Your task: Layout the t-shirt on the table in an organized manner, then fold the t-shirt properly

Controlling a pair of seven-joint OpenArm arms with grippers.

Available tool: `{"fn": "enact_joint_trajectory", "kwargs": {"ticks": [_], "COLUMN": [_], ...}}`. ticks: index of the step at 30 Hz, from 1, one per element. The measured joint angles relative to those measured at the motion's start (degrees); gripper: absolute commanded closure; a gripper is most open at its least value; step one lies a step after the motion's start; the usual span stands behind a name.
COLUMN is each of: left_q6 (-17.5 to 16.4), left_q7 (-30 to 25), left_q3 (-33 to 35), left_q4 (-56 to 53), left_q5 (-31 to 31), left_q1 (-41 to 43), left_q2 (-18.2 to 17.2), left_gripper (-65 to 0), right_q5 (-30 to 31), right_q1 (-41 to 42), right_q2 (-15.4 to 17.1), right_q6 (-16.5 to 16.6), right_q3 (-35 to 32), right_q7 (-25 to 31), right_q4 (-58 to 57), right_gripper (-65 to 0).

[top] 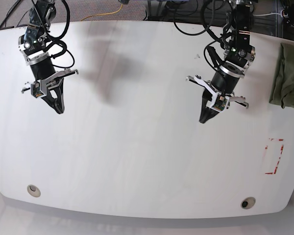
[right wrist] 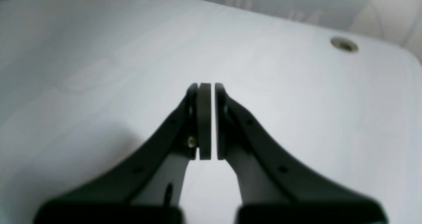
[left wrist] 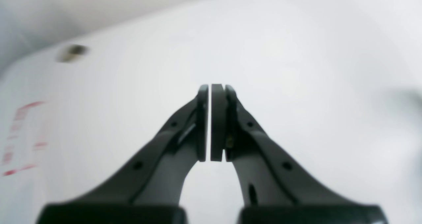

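The olive-green t-shirt [top: 287,76] lies bunched in a pile at the right edge of the white table [top: 137,147], partly cut off by the frame. My left gripper [top: 203,120] hangs above the table's right half, well left of the shirt, shut with nothing between its pads [left wrist: 210,122]. Over the far left of the table my right gripper [top: 60,110] is also shut and holds nothing [right wrist: 207,120]. Neither wrist view shows the shirt, only bare tabletop.
A red dashed rectangle [top: 274,156] marks the table near its right front. Two round grommet holes [top: 33,190] [top: 247,202] sit along the front edge. Cables run behind the table's far edge.
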Motion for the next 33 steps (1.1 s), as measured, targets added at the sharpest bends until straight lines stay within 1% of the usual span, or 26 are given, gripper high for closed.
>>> {"fn": "enact_joint_trajectory", "kwargs": {"ticks": [2, 3, 5, 10, 14, 17, 21, 25, 28, 30, 33], "left_q6": [0.04, 0.42, 0.57, 0.76, 0.50, 0.44, 1.18, 1.01, 0.15, 0.52, 1.55], "left_q7": [-2.16, -4.20, -7.08, -12.04, -15.28, -17.09, -21.09, -23.52, -23.82, -23.80, -23.74], "left_q3": [-0.02, -0.13, -0.31, -0.44, -0.52, -1.60, -2.67, -3.15, -4.74, -6.03, -7.10], "left_q4": [0.94, 1.20, 1.31, 1.16, 1.18, 1.66, 2.38, 2.38, 2.95, 3.37, 3.52], "left_q5": [-0.02, -0.04, -0.04, 0.04, 0.11, 0.20, 0.15, 0.17, 0.22, 0.20, 0.17], "left_q1": [1.92, 2.91, 4.94, 10.67, 15.28, 18.43, 23.12, 27.23, 30.51, 32.63, 35.21], "left_q2": [0.04, 0.00, -0.15, -0.26, -0.31, -0.31, -0.44, -0.31, -0.13, -0.31, -0.46], "left_gripper": [0.0, 0.0, 0.0, 0.0, 0.0, 0.0, 0.0, 0.0, 0.0, 0.0, 0.0], "right_q5": [0.02, 0.09, 0.24, 0.31, 5.75, 7.54, 9.88, 10.88, 10.91, 11.30, 11.52], "right_q1": [-1.33, -2.10, -3.65, -8.44, -13.38, -16.31, -20.76, -24.13, -26.29, -27.56, -29.94], "right_q2": [-1.90, -2.78, -3.89, -5.31, -5.88, -6.21, -6.36, -8.35, -10.25, -10.91, -11.78], "right_q6": [0.02, 0.02, 0.02, 0.17, 0.17, -0.13, -0.22, -0.42, -0.17, 0.13, -0.42], "right_q3": [1.44, 2.19, 3.02, 3.45, 3.54, 3.56, 3.50, 4.37, 5.66, 6.10, 6.69], "right_q7": [2.54, 4.00, 5.73, 5.03, 5.79, 5.49, 5.64, 5.57, 5.46, 5.57, 5.46], "right_q4": [-0.15, -0.11, -0.09, 1.79, 4.13, 5.27, 6.84, 7.65, 8.26, 8.46, 8.50], "right_gripper": [-1.6, -1.6, -1.6, -1.6, -1.6, -1.6, -1.6, -1.6, -1.6, -1.4, -1.4]}}
